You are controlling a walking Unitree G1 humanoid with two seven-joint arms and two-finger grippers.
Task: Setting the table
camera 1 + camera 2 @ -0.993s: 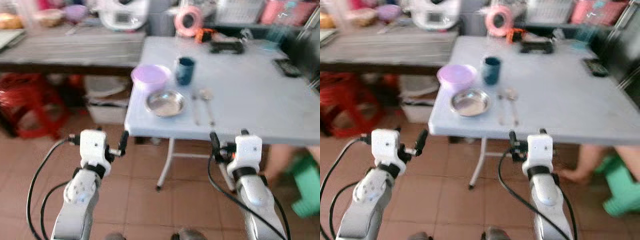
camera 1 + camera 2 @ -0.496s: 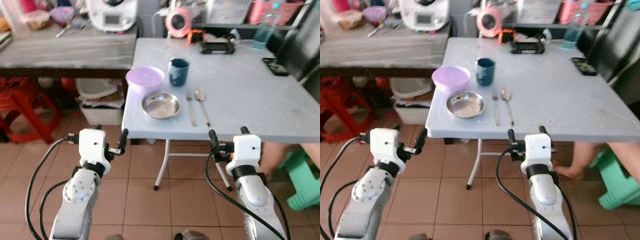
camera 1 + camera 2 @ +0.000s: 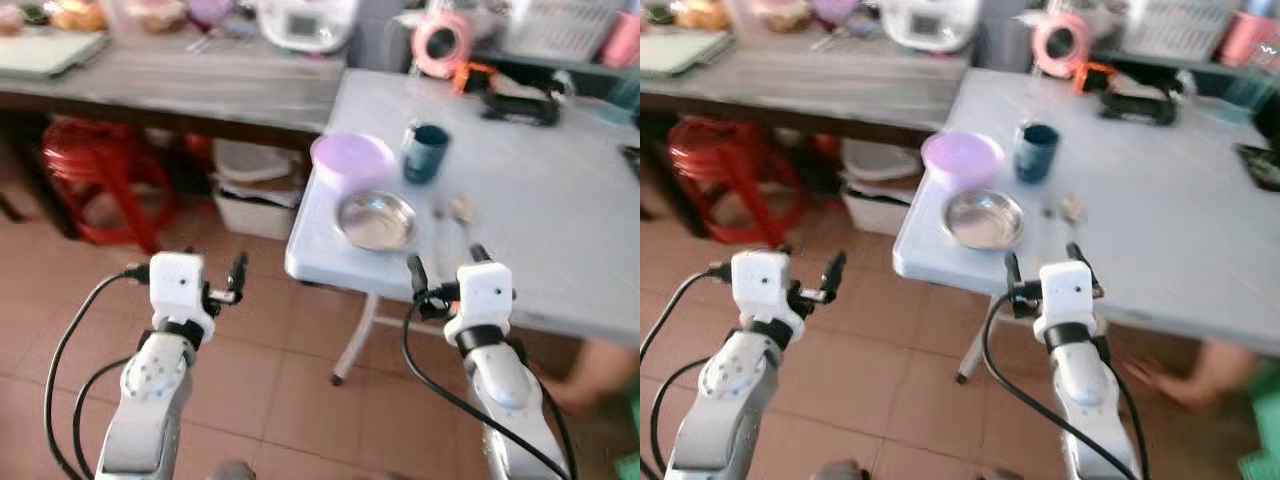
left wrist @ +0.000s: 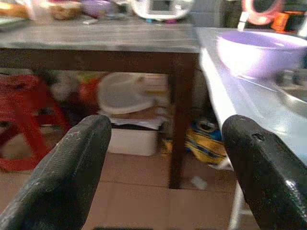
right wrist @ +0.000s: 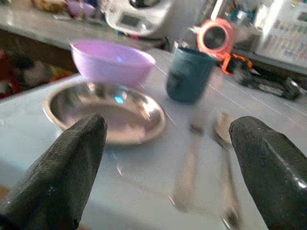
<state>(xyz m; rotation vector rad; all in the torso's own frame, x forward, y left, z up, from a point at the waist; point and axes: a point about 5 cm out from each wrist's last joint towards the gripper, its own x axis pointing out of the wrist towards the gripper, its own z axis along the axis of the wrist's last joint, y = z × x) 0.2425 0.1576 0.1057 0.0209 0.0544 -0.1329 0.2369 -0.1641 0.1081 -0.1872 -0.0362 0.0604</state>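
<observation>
**Place setting lies ahead of the right gripper, at the table's near left corner**

- Steel plate (image 3: 984, 219) sits close to the near edge of the pale blue table (image 3: 1180, 230), by its left corner. Purple bowl (image 3: 962, 159) just behind it and slightly left; dark blue cup (image 3: 1037, 152) behind and to the right. Bowl rim looks close to the plate's, but contact can't be settled at this blur.
- Fork (image 5: 187, 163) and spoon (image 5: 223, 158) lie side by side just right of the plate, long axes running away from the near edge, toward the far side of the table. Spoon is the outer one.
- Right gripper (image 3: 1040, 275) hangs at the table's near edge, fingers spread wide, nothing between them. In its wrist view the cutlery lies straight ahead between the fingers, plate off toward the left. Judged the nearer arm for anything in this setting.
- Left gripper (image 3: 238, 280) is out over the tiled floor (image 3: 250, 380), left of the table corner, fingers also spread and empty. Its wrist view catches the bowl and table edge off to one side, wooden bench (image 4: 100, 43) ahead.
- Hard to read: head views are motion-blurred; fork barely separable from the table there. A person's foot (image 3: 1165, 380) shows under the table's right side, smeared. Far-end clutter not identifiable.
</observation>
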